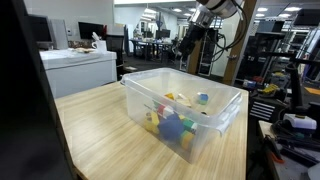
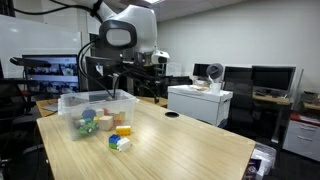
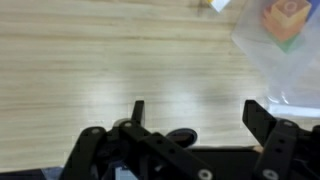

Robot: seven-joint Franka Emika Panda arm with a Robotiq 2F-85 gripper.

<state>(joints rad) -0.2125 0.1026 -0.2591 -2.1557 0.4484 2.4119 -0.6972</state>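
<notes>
The pincer [image 3: 195,110] hovers released over the light wooden surface [image 3: 90,60], just beside the clear plastic bin [image 1: 232,108] of coloured toy blocks [image 1: 172,125]. It seems between grasps, and the next grasp calls for aligning over one block.

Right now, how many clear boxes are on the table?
1. The box stands on the wooden table, toys inside it. No other shows.

Pictured on a wooden surface [image 1: 90,130]: clear plastic bin [image 1: 222,115] of colourful toys [image 1: 172,126], robot arm [image 1: 205,25] raised behind.
</notes>
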